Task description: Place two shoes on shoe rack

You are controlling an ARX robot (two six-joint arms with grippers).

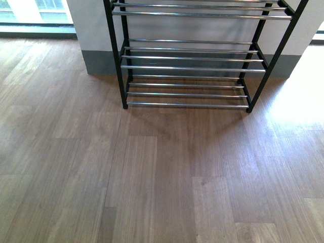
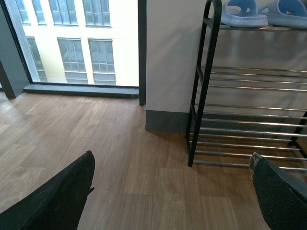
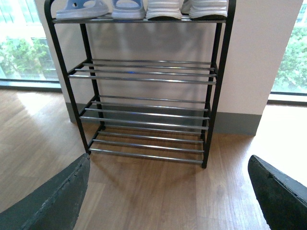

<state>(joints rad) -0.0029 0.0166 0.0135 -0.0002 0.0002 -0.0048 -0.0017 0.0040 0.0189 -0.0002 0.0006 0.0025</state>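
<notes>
1. On the top tier of the shoe rack (image 3: 144, 79), well beyond both grippers, stand four shoes in a row: two pale blue slippers (image 3: 98, 8) and two white-soled sneakers (image 3: 187, 8), touching or nearly touching side by side. Only soles and lower edges show in the right wrist view.
2. Left wrist view: same two slippers (image 2: 268, 12) at the rack's near end, top tier; sneakers out of frame.
3. Right gripper (image 3: 168, 201): jaws spread wide, nothing between them, bare wooden floor (image 3: 158, 191) in the gap. It faces the rack front, apart from it and lower than the shoes.
4. Left gripper (image 2: 172, 196): jaws likewise spread wide and empty, off the rack's corner post, near the grey wall base (image 2: 165, 120) and window (image 2: 76, 43).
5. Count: slippers 2, sneakers 2, rack 1. Tiers visible in the right wrist view: 4; the lower three are bare rods.
6. Front view: lower rack tiers (image 1: 187, 66) only, standing on the floor against the wall; neither arm in frame.
</notes>
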